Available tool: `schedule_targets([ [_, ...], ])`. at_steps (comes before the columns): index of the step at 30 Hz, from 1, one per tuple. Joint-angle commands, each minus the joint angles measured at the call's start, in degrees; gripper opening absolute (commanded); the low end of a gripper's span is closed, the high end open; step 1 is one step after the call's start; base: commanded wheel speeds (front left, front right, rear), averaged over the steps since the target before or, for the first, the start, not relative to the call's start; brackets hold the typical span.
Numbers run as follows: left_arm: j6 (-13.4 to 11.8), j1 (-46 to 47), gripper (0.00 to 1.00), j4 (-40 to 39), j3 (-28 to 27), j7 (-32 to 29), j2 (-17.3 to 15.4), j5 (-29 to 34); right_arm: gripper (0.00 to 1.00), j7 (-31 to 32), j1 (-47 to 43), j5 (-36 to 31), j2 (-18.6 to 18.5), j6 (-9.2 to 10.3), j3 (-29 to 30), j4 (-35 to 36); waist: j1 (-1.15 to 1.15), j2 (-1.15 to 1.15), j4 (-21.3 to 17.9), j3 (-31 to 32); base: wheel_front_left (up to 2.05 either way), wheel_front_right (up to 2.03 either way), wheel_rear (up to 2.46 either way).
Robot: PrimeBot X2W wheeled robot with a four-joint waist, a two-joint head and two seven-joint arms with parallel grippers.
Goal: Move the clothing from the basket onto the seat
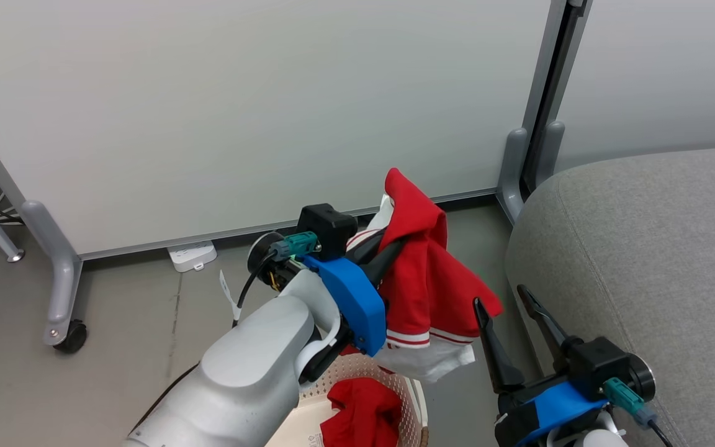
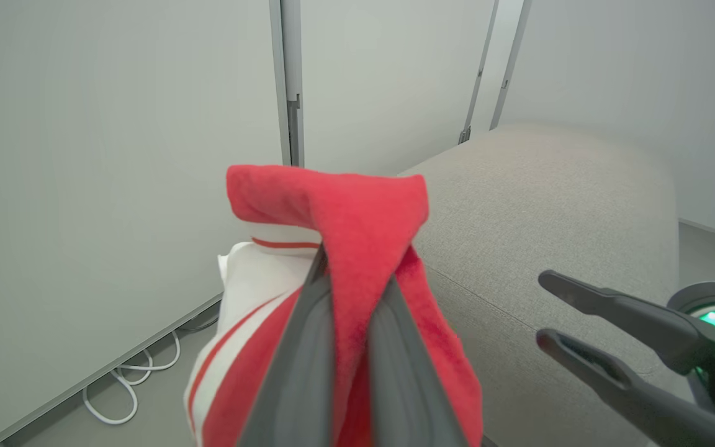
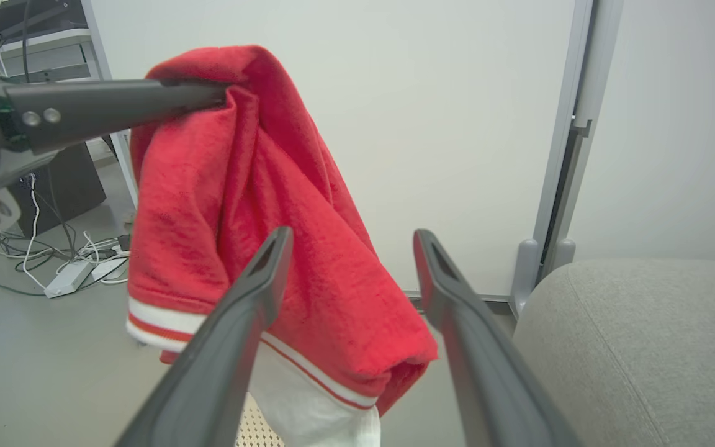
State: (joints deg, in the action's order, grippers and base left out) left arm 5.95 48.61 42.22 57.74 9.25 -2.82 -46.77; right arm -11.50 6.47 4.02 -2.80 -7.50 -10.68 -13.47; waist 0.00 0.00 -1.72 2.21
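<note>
- Left gripper [image 1: 391, 248]: fingers closed tight on a fold of the red garment [image 1: 426, 279]. In the left wrist view the cloth is pinched between the two fingers [image 2: 308, 347] and flops over their tips.
- Red garment: held up in the air, above the basket [image 1: 340, 374] and just left of the seat [image 1: 643, 248]. It touches neither. It hangs in loose folds, with white-striped trim and a white panel at the bottom edge.
- Second garment [image 1: 364, 413]: red, crumpled, lying inside the basket below the left forearm [image 1: 252, 372].
- Basket: on the floor [image 1: 128, 323] at the bottom edge of the head view, partly hidden by the forearm. Its perforated cream wall is visible.
- Right gripper [image 1: 499, 298]: fingers spread wide with nothing between them. It sits low, between the basket and the seat, pointing forward, tips just beside the hanging hem. Cannot tell whether they touch it. In the right wrist view the garment hangs beyond the open fingers [image 3: 233, 323].
- Seat: grey cushion at right of the head view, top bare.
- Background: pale partition panel [image 1: 239, 112] on grey feet, one with a caster [image 1: 71, 338]. A white power strip [image 1: 192, 255] lies on the floor at its base.
</note>
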Motion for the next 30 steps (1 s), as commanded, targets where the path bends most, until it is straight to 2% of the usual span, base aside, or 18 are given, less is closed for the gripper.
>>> schedule_targets([
  [1,-0.18,-0.32,0.00,0.20,0.27,0.37,-0.14,-0.36,1.00,0.26,-0.89,-0.35,-0.16,0.02,-0.36,0.23,0.00,0.00,-0.10,-0.04,0.00,0.00,0.00],
  [11,-1.17,1.08,0.00,1.10,3.29,1.73,-0.13,-3.60,1.00,4.46,3.95,5.88,-0.16,0.02,-8.62,-2.72,0.00,0.00,0.25,-0.34,0.00,0.00,0.00],
  [18,-1.52,2.38,0.00,1.24,5.18,2.08,-0.13,-5.19,1.00,6.69,10.53,10.28,-0.16,0.02,-14.70,-9.27,0.00,0.00,0.84,-0.38,0.00,0.00,0.00],
  [25,-1.92,3.54,0.00,1.07,6.79,2.62,-0.12,-6.84,1.00,6.29,16.86,15.23,-0.17,0.02,-20.92,-15.37,0.00,0.00,1.41,-0.54,0.00,0.00,0.00],
  [30,-2.28,4.02,0.00,1.31,7.82,3.08,-0.13,-8.04,1.00,5.93,20.72,15.44,-0.16,0.02,-23.41,-20.49,0.00,0.00,1.47,-0.59,0.00,0.00,0.00],
])
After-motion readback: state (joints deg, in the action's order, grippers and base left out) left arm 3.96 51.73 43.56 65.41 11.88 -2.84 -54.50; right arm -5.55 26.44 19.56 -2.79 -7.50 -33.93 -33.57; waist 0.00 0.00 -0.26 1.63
